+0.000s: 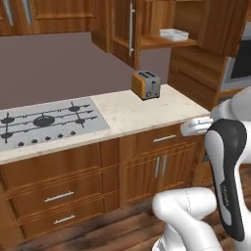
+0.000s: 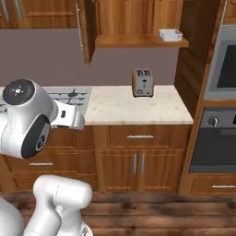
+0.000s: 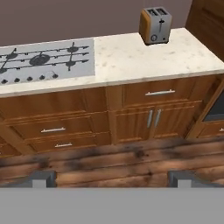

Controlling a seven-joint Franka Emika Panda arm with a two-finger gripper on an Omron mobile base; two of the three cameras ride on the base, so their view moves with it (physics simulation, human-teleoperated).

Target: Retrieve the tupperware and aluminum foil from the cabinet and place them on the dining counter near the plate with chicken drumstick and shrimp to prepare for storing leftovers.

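Observation:
The tupperware [image 1: 174, 34] [image 2: 170, 34], a shallow pale container, lies on the plank shelf of the open brown cabinet [image 1: 147, 43] [image 2: 138, 42], high above the kitchen counter. The cabinet door [image 1: 122, 29] stands swung open with its long silver handle facing out. My gripper [image 3: 112, 178] is open, its two dark fingertips [image 3: 43, 178] wide apart with nothing between them. It hangs low in front of the base cabinets, well below the shelf and far from it. The aluminum foil, the dining counter, the plate, the chicken drumstick and the shrimp are out of view.
A steel and orange toaster [image 1: 146, 84] [image 2: 143, 82] [image 3: 155, 25] stands on the beige worktop [image 1: 142, 112]. A gas hob [image 1: 46, 120] [image 3: 46, 59] lies to its left. An oven column [image 2: 220, 115] rises on the right. Drawers [image 3: 159, 93] and wooden floor lie below.

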